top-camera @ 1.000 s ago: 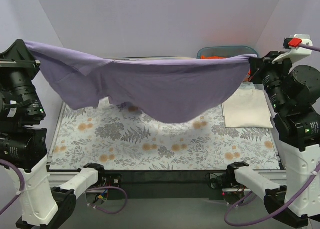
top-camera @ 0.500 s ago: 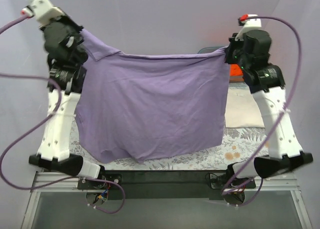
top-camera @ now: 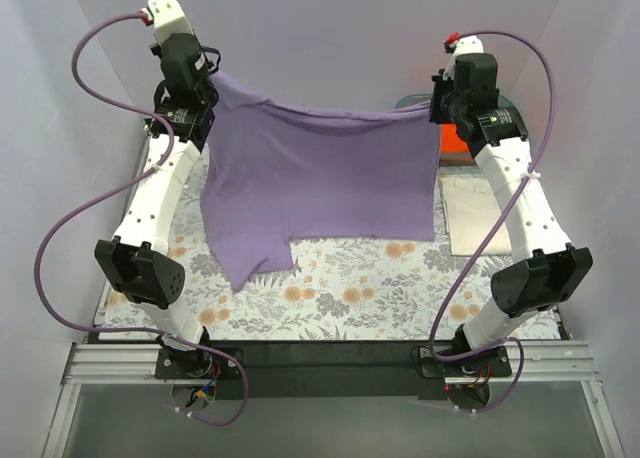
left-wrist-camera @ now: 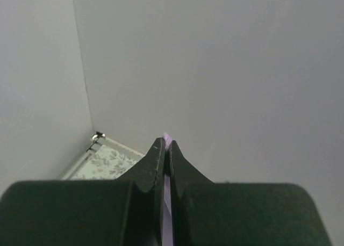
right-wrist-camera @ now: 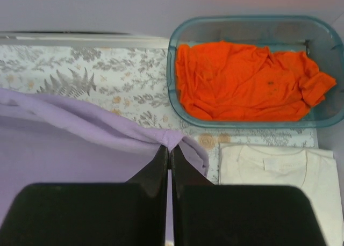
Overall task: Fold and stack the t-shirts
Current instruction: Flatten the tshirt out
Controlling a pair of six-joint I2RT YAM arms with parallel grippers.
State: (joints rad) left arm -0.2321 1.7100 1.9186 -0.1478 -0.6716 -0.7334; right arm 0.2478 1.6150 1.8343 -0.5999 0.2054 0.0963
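Top external view: both arms are raised above the flowered tablecloth (top-camera: 350, 288), with the purple shirt (top-camera: 330, 183) spread between them like a curtain. The left gripper (top-camera: 213, 78) pinches one upper corner of the shirt above the far left part of the tablecloth. The right gripper (top-camera: 437, 113) pinches the opposite upper corner above the far right part. The top edge of the shirt sags slightly between the two grips. The cloth hangs in front of the far half of the tablecloth. Its lower edge is uneven, and a longer flap on the left side reaches lowest, over the left-middle of the tablecloth. Whether that flap touches the tablecloth cannot be told.

Left wrist view: the two fingers are pressed together, with a thin sliver of purple cloth between their tips. Plain walls (left-wrist-camera: 215, 69) and a small corner of the tablecloth lie beyond.

Right wrist view: the fingers are likewise pressed together, clamped on a bunched fold of the purple shirt. A teal basket (right-wrist-camera: 174, 47) sits at the far right corner of the tablecloth and holds the crumpled orange shirt (right-wrist-camera: 242, 82). The cream shirt (right-wrist-camera: 279, 176) lies folded flat on the right edge of the tablecloth, just on the near side of the basket.
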